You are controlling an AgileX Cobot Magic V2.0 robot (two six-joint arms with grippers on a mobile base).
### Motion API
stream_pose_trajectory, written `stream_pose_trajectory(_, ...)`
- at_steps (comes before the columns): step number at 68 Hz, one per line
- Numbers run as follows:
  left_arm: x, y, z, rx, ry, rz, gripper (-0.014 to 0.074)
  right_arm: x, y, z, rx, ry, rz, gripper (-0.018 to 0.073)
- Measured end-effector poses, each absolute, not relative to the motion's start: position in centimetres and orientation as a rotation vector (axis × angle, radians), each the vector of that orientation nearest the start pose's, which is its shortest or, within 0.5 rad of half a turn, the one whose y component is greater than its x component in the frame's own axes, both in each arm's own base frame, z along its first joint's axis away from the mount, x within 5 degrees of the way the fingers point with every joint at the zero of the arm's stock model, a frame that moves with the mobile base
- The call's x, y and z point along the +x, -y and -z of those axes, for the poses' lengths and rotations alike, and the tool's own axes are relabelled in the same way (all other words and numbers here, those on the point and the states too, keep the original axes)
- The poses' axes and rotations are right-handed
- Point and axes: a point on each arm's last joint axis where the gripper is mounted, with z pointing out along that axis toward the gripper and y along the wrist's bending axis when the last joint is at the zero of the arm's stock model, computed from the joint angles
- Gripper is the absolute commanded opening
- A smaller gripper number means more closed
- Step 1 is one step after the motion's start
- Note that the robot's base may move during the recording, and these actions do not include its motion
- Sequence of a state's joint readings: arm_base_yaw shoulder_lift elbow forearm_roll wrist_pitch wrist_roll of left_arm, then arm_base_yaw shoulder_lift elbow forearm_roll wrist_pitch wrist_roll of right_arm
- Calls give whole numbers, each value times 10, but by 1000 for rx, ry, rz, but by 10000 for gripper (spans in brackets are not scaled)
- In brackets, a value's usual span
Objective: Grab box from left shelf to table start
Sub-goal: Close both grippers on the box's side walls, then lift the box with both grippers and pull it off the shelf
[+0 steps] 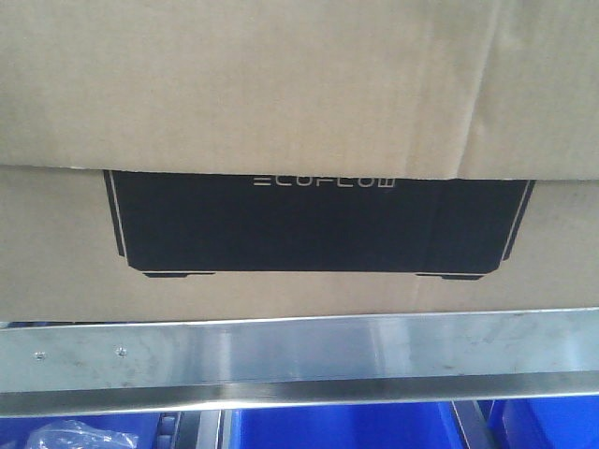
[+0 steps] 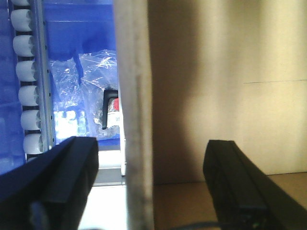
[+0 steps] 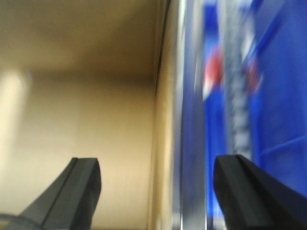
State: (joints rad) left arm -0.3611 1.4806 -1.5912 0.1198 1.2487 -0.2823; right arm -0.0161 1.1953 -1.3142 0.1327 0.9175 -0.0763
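Fingers (image 2: 72, 177) of the left gripper (image 2: 151, 148) stand spread wide, clamping nothing. A vertical cardboard edge of the box (image 2: 216, 72) rises between them. The right-hand finger hangs in front of the brown cardboard face and the left-hand one over the shelf side. Whether either finger touches cardboard I cannot tell.

The right gripper (image 3: 156, 163) is likewise released and wide apart, straddling the box's other vertical edge together with a narrow steel strip (image 3: 188, 120) just beside it. One finger lies before the cardboard and the other before blurred blue. This view is too smeared to show contact.

From the front, the box fills the upper frame, and its black panel with white ECOFLOW lettering is partly covered by a hanging flap. Its lower edge runs right along the top of the brushed front rail (image 1: 299, 360) of the left shelf (image 1: 84, 360). No gap shows between them.

Beside the box on the left gripper's side there is little open room. A column of white rollers (image 2: 29, 72) stands near, and a blue bin (image 2: 76, 33) sits between that track and the cardboard edge. The bin holds a crumpled clear plastic bag (image 2: 91, 81) with a black-and-red item (image 2: 109, 110) inside. Below the rail, more blue bins (image 1: 356, 430) line the next level, one with a clear bag (image 1: 70, 435) in it.
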Motion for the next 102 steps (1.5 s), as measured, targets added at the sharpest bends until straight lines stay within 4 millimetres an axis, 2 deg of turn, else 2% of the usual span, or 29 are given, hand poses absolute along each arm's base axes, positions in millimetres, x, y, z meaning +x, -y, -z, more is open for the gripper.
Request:
stream_pose_trajectory(3, 284, 96, -400, 113, -2607, 66, 368, 256, -6, -406, -34, -2326, -117, 487)
stream_pose_trajectory(11, 284, 96, -400, 113, -2607, 66, 325, 283, -5, -383, -40, -2429, -109, 314)
stream_pose_trajectory(16, 284, 96, -400, 113, -2607, 66, 244, 293, -4, -371, -42, -2477, -104, 179)
stream_pose_trajectory(21, 284, 96, -400, 113, -2607, 66, 121, 300, -4, -364, -43, -2499, -103, 43)
stream_pose_trajectory(28, 284, 96, -400, 113, -2608, 57, -109, 301, -4, -364, -43, -2497, -102, 59)
stream_pose_trajectory(33, 284, 95, -400, 107, -2610, 55, -78, 302, -4, -364, -40, -2493, -103, 60)
stream_pose_trajectory(49, 282, 94, -402, 95, -2601, 56, -97, 295, -4, -372, -41, -2468, -101, 60)
stream_pose_trajectory(57, 265, 96, -415, 117, -2559, 80, -97, 278, -3, -387, -50, -2432, -86, 60)
stream_pose_trajectory(64, 236, 96, -428, 147, -2501, 108, -97, 253, -3, -402, -57, -2388, -70, 60)
stream_pose_trajectory(70, 213, 93, -430, 151, -2450, 129, -97, 230, -3, -407, -58, -2357, -66, 60)
stream_pose_trajectory(80, 176, 81, -420, 164, -2384, 171, -97, 189, -5, -401, -52, -2310, -88, 60)
stream_pose_trajectory(93, 128, 56, -405, 163, -2289, 231, -97, 137, -10, -384, -34, -2232, -147, 60)
stream_pose_trajectory(102, 94, 37, -403, 153, -2178, 295, -97, 92, -13, -386, -32, -2108, -183, 60)
